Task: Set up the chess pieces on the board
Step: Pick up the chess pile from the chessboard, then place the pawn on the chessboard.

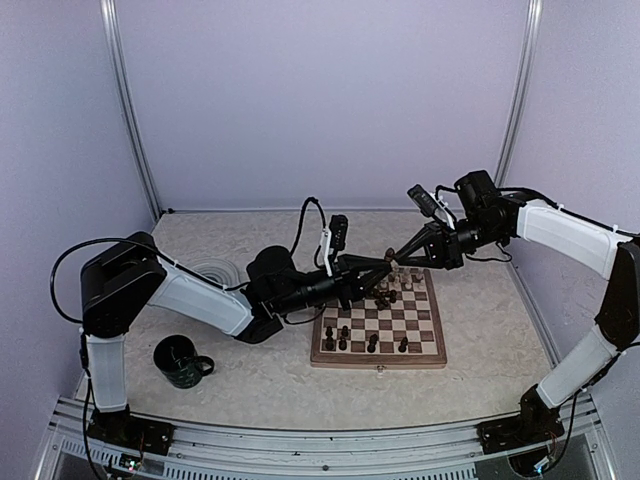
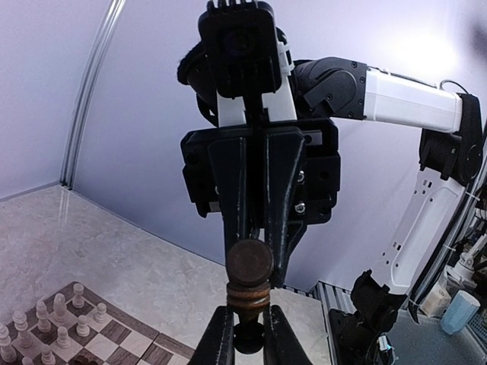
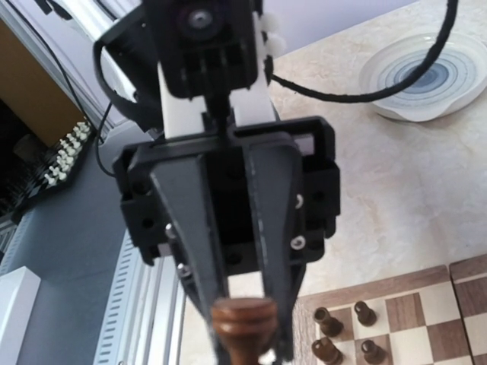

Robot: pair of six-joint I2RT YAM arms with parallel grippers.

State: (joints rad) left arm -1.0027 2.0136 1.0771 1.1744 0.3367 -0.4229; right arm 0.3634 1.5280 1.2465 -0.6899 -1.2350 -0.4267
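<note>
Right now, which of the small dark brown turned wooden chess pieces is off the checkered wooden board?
The dark brown piece, held aloft between the left gripper and right gripper above the board's far edge. The other dark pieces stand on squares or lie in a heap on the board.

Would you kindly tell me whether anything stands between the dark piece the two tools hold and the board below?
Nothing visible does. The dark piece hangs gripped by the left tool and the right tool above the far edge of the board, though other pieces already stand on the squares nearby.
</note>
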